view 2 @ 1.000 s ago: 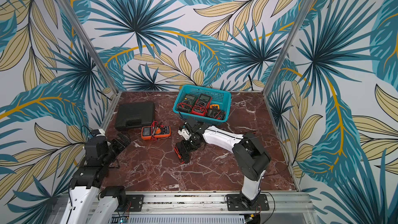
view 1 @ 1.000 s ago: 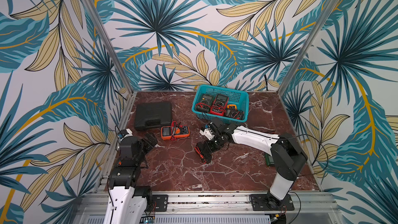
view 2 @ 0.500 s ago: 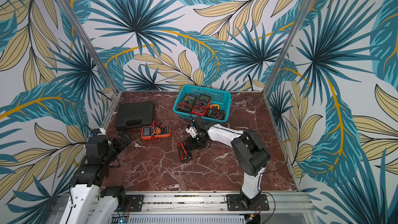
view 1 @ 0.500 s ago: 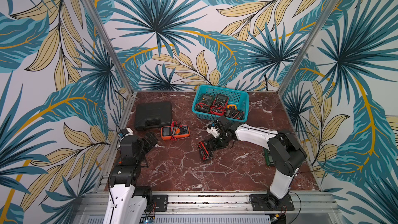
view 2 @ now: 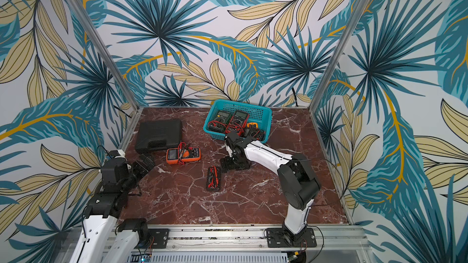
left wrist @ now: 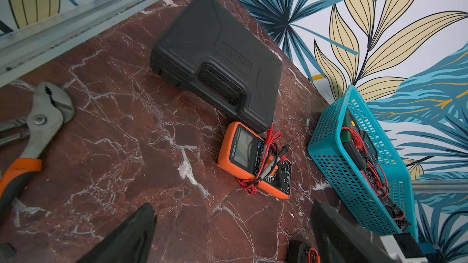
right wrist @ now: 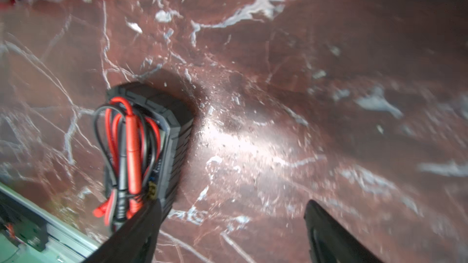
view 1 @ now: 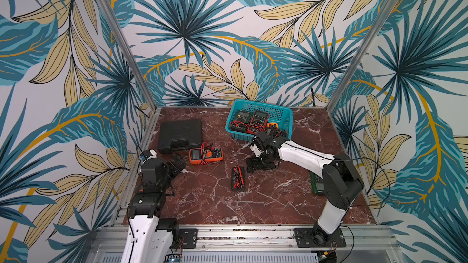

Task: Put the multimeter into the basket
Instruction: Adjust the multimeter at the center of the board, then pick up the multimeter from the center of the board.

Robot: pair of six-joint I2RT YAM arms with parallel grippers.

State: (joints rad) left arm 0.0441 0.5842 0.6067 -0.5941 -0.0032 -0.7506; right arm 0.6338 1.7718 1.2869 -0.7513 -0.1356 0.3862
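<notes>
- The black multimeter (view 1: pixel 238 178) lies flat on the table (view 1: pixel 278 206) at the centre of both top views, outside the basket (view 1: pixel 279 116). Red and black leads are bundled on its face.
- The right tool (view 1: pixel 262 167) hangs just up and to the right of it in the frame, spread wide and released, grasping nothing. In the right wrist view one finger (right wrist: pixel 131 236) overlaps the meter's end; whether they touch cannot be told.
- The basket sits at upper centre against the back wall. Three meters (view 1: pixel 258 120) and their leads fill its left and near parts, and the right arm's wrist crosses in front of its near right corner.
- An orange multimeter (view 1: pixel 205 155) lies left of centre, just below the black case (view 1: pixel 180 135) and nearly touching it.
- The left tool (view 1: pixel 178 164) rests at the left edge, just left of the orange multimeter, jaws spread and empty. Pliers (left wrist: pixel 38 127) show in the left wrist view, near the side rail.
- A green device (view 1: pixel 316 185) lies at the right edge, half hidden by the right arm.
- Bare table spreads across the lower half of the frame, and also between the black multimeter and the basket's left end.
</notes>
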